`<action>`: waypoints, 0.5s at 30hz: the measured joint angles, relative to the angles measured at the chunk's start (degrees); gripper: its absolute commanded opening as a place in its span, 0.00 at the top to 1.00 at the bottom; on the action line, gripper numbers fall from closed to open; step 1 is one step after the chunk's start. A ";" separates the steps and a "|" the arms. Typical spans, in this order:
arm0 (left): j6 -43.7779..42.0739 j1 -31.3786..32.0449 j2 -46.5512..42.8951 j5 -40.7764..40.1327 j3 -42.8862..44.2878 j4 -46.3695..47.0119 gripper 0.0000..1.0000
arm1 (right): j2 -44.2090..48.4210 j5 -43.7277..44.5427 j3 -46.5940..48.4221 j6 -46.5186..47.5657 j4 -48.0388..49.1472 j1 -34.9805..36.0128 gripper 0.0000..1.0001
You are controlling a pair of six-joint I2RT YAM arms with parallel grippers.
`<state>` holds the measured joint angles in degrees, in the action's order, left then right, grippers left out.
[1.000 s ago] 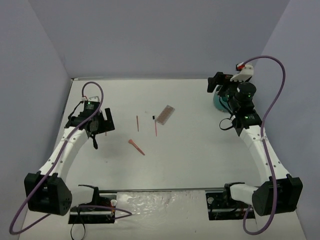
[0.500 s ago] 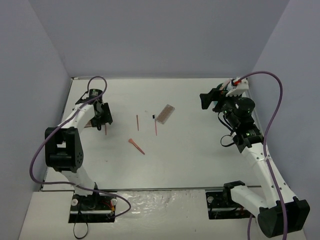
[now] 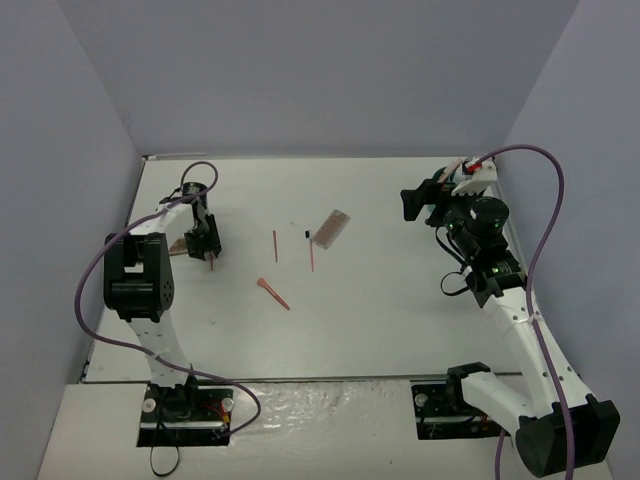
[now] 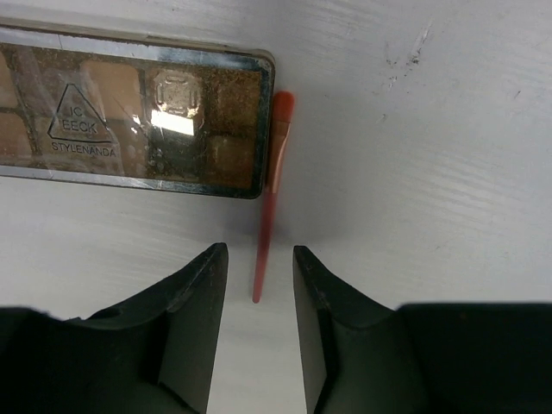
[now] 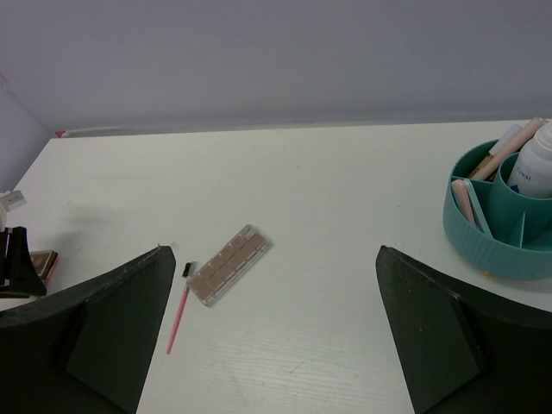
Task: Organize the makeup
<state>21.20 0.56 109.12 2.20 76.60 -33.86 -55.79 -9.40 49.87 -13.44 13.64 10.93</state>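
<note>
Left wrist, red stick point(image 4: 270, 185) end between left gripper point(image 4: 259, 259) jaws, parted, palette point(image 4: 129, 112) alongside

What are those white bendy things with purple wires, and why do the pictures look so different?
Those are two robot arms bolted to a table. Each ends in two black fingers for pinching things. One picture comes from a camera up above, so you see both arms. The other two come from little cameras on the wrists, looking at each arm's own fingers. The job is tidying makeup. On the table lie a brown palette, thin red sticks and an orange stick. At the right stands a teal tub with a white bottle in it. The left fingers sit either side of another red stick, next to a second palette, but are not pinching it yet. The right fingers are wide open and hold nothing.
</note>
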 measured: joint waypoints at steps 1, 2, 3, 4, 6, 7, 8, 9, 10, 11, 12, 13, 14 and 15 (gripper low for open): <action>-0.06 -0.04 0.20 0.01 0.00 0.14 0.71 | 0.00 0.02 -0.07 -0.01 -0.01 0.01 0.00; -0.07 -0.04 0.33 0.16 -0.02 0.36 0.72 | 0.00 0.04 -0.16 -0.01 -0.03 0.00 0.00; -0.07 -0.04 0.50 0.33 -0.02 0.64 0.74 | 0.00 0.08 -0.26 -0.01 -0.10 -0.01 0.00; -0.06 -0.04 0.70 0.48 -0.02 0.94 0.76 | 0.00 0.12 -0.35 -0.01 -0.18 0.00 0.00; -0.06 -0.04 1.15 0.66 -0.03 1.47 0.82 | 0.00 0.16 -0.48 0.00 -0.28 0.01 0.00; -0.05 -0.04 1.35 0.74 -0.05 1.68 0.85 | 0.00 0.17 -0.53 -0.01 -0.30 0.01 0.00; -0.03 -0.04 1.36 0.81 -0.09 1.70 0.89 | 0.01 0.19 -0.56 0.01 -0.30 0.01 0.00; -0.02 -0.04 1.39 0.81 -0.10 1.81 0.92 | 0.03 0.21 -0.58 0.01 -0.31 0.01 0.00; 0.03 0.00 1.40 0.79 -0.11 1.87 0.95 | 0.06 0.21 -0.59 0.01 -0.34 0.01 0.00; 0.10 0.06 1.42 0.77 -0.11 1.91 0.98 | 0.08 0.21 -0.59 0.01 -0.36 0.01 0.00; 0.17 0.23 1.43 0.62 -0.11 1.95 1.00 | 0.11 0.21 -0.59 0.01 -0.38 0.01 0.00; 0.23 0.49 1.44 0.32 -0.11 1.98 1.00 | 0.14 0.21 -0.60 0.01 -0.39 0.01 0.00; 0.30 0.88 1.44 -0.24 -0.11 1.98 1.00 | 0.18 0.21 -0.61 0.01 -0.40 0.01 0.00; 0.34 1.36 1.44 -0.72 -0.11 2.04 1.00 | 0.20 0.21 -0.62 0.01 -0.41 0.01 0.00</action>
<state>21.55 1.91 110.56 1.48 76.49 -31.82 -55.59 -9.19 49.25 -13.43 13.23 10.94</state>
